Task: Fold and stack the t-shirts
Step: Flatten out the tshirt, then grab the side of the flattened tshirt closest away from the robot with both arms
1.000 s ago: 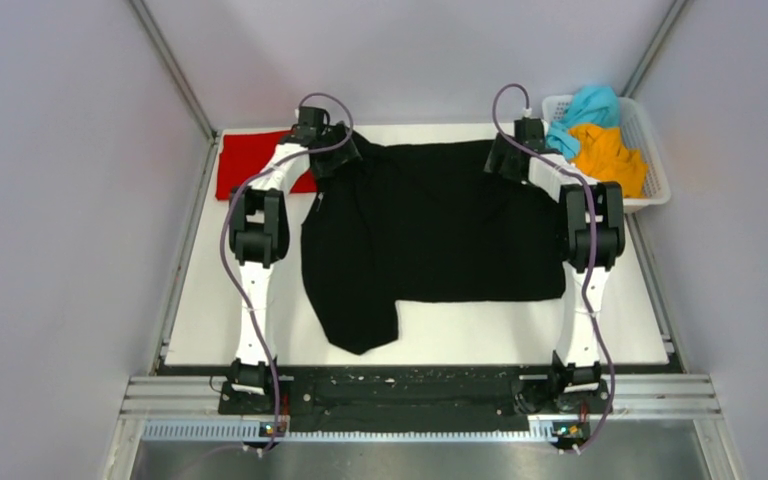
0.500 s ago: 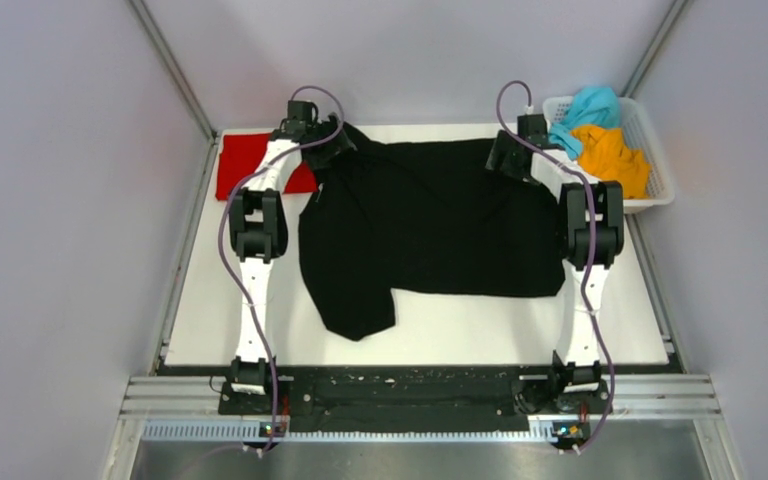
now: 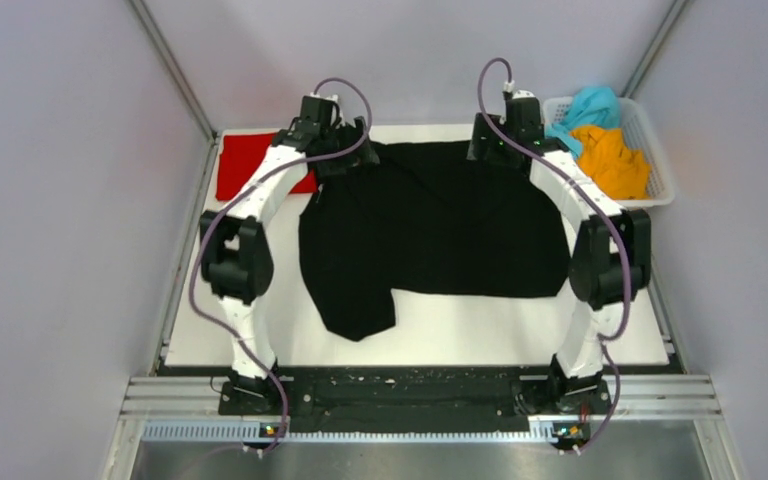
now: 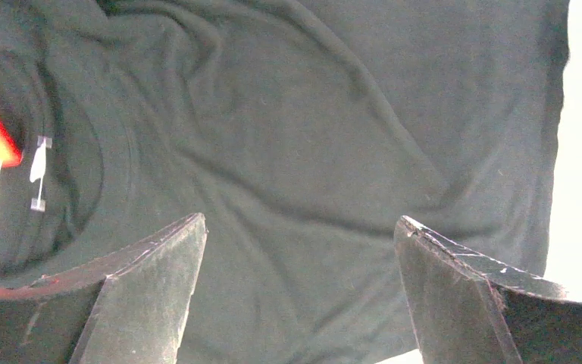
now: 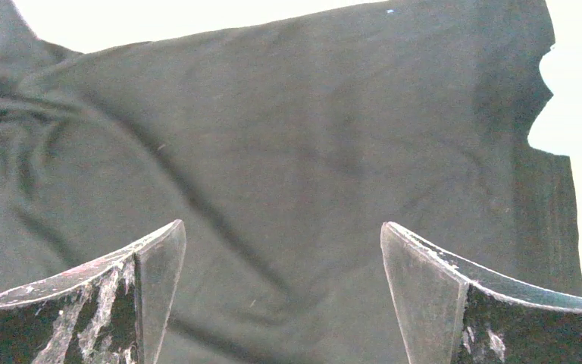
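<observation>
Top camera looks down from high behind; both wrist cameras sit close, all sharing the black shirt (image 3: 440, 230).

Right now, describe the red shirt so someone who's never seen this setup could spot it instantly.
Start at the white table and go to its far left corner. The red t-shirt lies flat there, just left of the spread black t-shirt. It is the only red cloth; the orange t-shirt and teal t-shirt sit crumpled in the basket at far right.
</observation>
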`<state>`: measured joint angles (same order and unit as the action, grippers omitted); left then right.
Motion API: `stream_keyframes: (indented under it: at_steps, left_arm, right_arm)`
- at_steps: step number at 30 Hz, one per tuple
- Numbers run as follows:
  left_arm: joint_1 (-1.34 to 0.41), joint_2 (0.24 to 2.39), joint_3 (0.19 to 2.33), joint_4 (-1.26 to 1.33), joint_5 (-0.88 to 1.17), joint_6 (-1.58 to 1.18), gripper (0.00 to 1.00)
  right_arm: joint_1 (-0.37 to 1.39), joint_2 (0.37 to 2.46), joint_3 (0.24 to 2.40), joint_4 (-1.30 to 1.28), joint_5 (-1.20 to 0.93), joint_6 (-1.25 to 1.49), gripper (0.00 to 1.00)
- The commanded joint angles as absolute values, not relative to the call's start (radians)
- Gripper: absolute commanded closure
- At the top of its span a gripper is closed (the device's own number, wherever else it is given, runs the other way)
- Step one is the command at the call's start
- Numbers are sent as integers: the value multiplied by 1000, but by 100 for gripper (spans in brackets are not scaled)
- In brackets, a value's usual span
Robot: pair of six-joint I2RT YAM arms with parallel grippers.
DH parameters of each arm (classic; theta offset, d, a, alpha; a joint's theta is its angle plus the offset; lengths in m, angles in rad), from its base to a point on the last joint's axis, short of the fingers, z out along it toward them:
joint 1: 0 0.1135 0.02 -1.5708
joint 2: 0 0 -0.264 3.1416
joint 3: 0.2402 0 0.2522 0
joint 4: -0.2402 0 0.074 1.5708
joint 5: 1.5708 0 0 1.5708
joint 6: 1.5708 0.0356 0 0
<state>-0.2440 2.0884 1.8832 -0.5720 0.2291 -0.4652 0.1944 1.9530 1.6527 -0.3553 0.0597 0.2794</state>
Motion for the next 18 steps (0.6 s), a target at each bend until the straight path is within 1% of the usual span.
stream_keyframes:
  at_steps: [1, 5, 7, 9, 11, 15, 18]
  left_arm:
    - [-286, 1764, 1631, -544, 120, -473, 1]
    - [-367, 1525, 1329, -509, 78, -544, 1]
    - [-418, 1420, 1171, -475, 49, -589, 1]
    - [-468, 1328, 1042, -473, 13, -629, 1]
    - [-514, 1237, 927, -481, 10, -683, 1]
    - [-571, 1077, 717, -499, 10, -832, 1]
    - [-615, 951, 588, -546, 9, -959, 1]
  right_arm:
    - [222, 1707, 1474, -325, 27, 301, 1]
    - [228, 1469, 1206, -306, 8, 368, 1]
    - [227, 1331, 1055, -315, 54, 419, 1]
    - [219, 1191, 916, -364, 112, 449, 1]
    - [156, 1080, 796, -483, 165, 490, 1]
    - [-54, 955, 648, -566, 53, 538, 1]
    - [-106, 952, 607, -591, 70, 541, 1]
